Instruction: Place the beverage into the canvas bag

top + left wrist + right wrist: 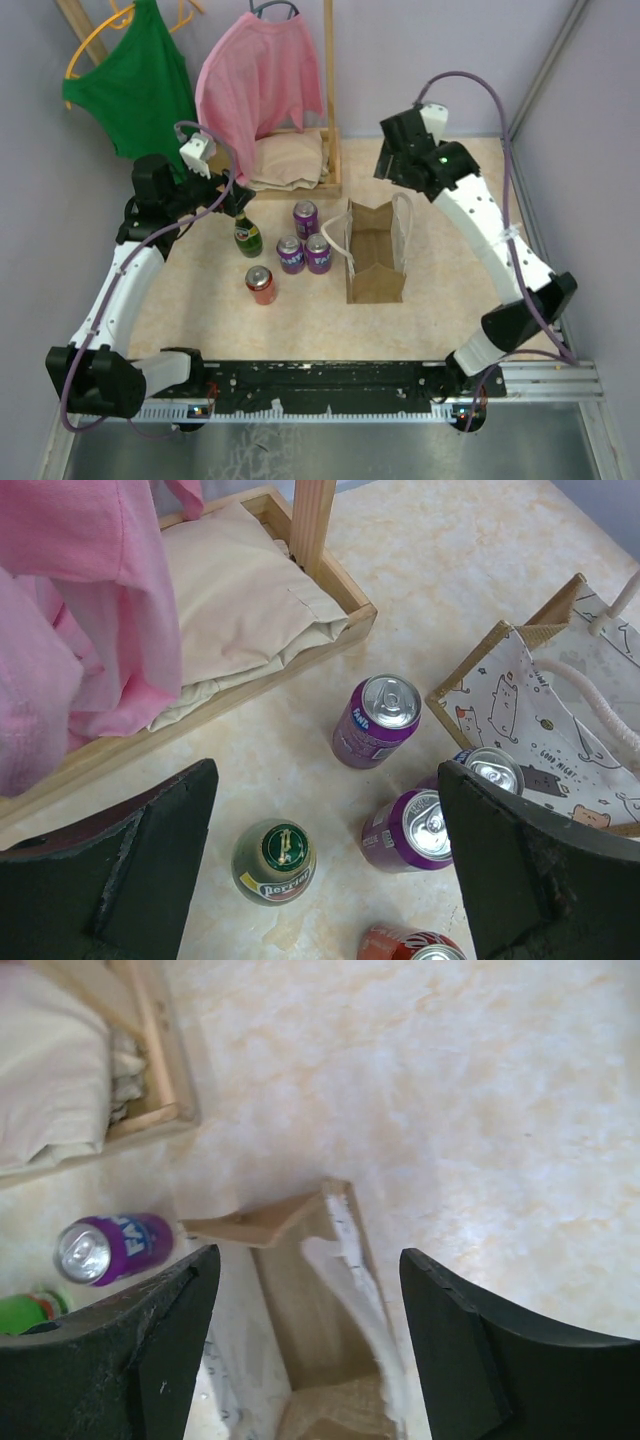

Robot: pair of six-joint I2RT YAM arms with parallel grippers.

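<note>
The canvas bag point(375, 255) stands upright and open mid-table, tan inside with pale loop handles. Left of it stand three purple cans point(305, 238), a red can point(261, 285) and a green Perrier bottle point(247, 236). My left gripper point(232, 198) hovers open over the drinks. In the left wrist view the bottle point(273, 861) sits between the fingers, nearer the left one, with purple cans point(412, 830) by the right one. My right gripper point(400, 160) is open and empty above the bag's far end. The right wrist view looks down into the bag point(320, 1310).
A wooden rack point(330, 150) at the back holds a folded beige cloth pile point(287, 160). A pink top point(258, 80) and a green top point(135, 75) hang above it. Walls close in at left, back and right.
</note>
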